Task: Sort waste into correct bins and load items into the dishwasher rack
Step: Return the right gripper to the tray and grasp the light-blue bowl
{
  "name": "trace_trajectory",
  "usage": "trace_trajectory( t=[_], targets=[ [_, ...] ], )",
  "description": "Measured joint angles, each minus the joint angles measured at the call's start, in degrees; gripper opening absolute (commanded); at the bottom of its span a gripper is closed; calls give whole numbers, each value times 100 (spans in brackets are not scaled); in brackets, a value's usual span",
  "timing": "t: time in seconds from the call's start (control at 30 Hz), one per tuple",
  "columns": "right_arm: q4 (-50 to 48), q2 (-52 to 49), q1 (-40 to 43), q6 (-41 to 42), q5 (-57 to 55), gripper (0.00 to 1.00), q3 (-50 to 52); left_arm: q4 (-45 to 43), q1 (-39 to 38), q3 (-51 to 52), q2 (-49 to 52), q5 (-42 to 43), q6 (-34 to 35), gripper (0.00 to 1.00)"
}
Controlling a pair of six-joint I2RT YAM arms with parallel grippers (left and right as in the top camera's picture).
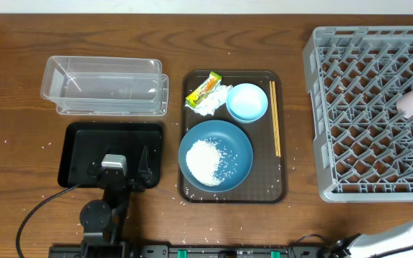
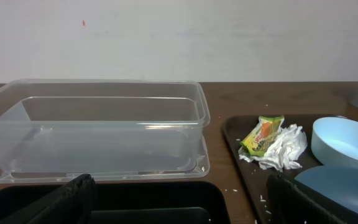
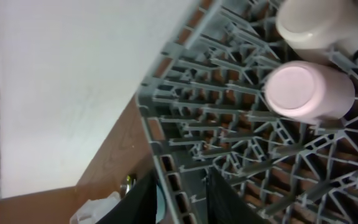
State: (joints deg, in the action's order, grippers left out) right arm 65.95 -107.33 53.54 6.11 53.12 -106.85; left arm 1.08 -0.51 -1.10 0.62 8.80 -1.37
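The yellow-green wrapper (image 1: 203, 87) and white tissue (image 1: 212, 101) lie on the brown serving tray beside the light blue bowl (image 1: 247, 102) and chopsticks (image 1: 274, 118). Rice (image 1: 209, 162) is heaped on the blue plate (image 1: 216, 155). My left gripper (image 1: 124, 166) hovers over the black tray (image 1: 77, 154), open wide and empty (image 2: 185, 208), facing the clear tub (image 2: 98, 127). A pink cup (image 3: 309, 90) and a white cup (image 3: 319, 25) stand upside down in the grey rack (image 1: 368, 115). My right gripper (image 3: 182, 202) is at the rack's wall, open a little, holding nothing.
The brown serving tray (image 1: 284, 168) sits between the black tray and the rack. Loose rice grains are scattered on the wooden table (image 1: 20, 107). The right arm (image 1: 407, 236) enters at the bottom right corner. A cable (image 1: 31, 215) trails from the left arm.
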Motion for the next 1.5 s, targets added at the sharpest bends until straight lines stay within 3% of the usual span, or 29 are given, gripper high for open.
trace_trajectory(
  t=[0.1,0.17,0.2,0.37,0.4,0.43,0.6,0.77,0.87,1.03,1.23,1.5],
  targets=[
    [0,546,-79,79,-39,32,9,0,0,0,0,-2,0,91],
    [68,981,-251,103,-44,53,7,0,0,0,0,0,0,91],
    [177,1154,-356,92,-48,57,7,0,0,0,0,0,0,91],
    [1217,1947,-1574,-487,-15,67,7,0,0,0,0,0,-2,91],
    [1303,2037,-1934,-629,-52,74,7,0,0,0,0,0,0,91],
    [1335,2103,-2387,-732,-151,99,7,0,0,0,0,0,0,91],
    [1128,2070,-4478,-898,-1342,99,9,0,0,0,0,0,0,91],
    [678,1578,-6247,-236,-3252,99,9,0,0,0,0,-2,0,91],
    [319,1045,-6933,170,-4035,85,9,0,0,0,0,-2,0,91],
    [-514,94,-7506,820,-4725,46,13,0,0,0,0,-2,0,91],
    [-1261,-977,-7925,1482,-5003,48,15,0,0,0,0,-2,0,91],
    [-1447,-1825,-8367,1781,-5073,45,17,0,0,0,0,-2,0,91]
  ],
)
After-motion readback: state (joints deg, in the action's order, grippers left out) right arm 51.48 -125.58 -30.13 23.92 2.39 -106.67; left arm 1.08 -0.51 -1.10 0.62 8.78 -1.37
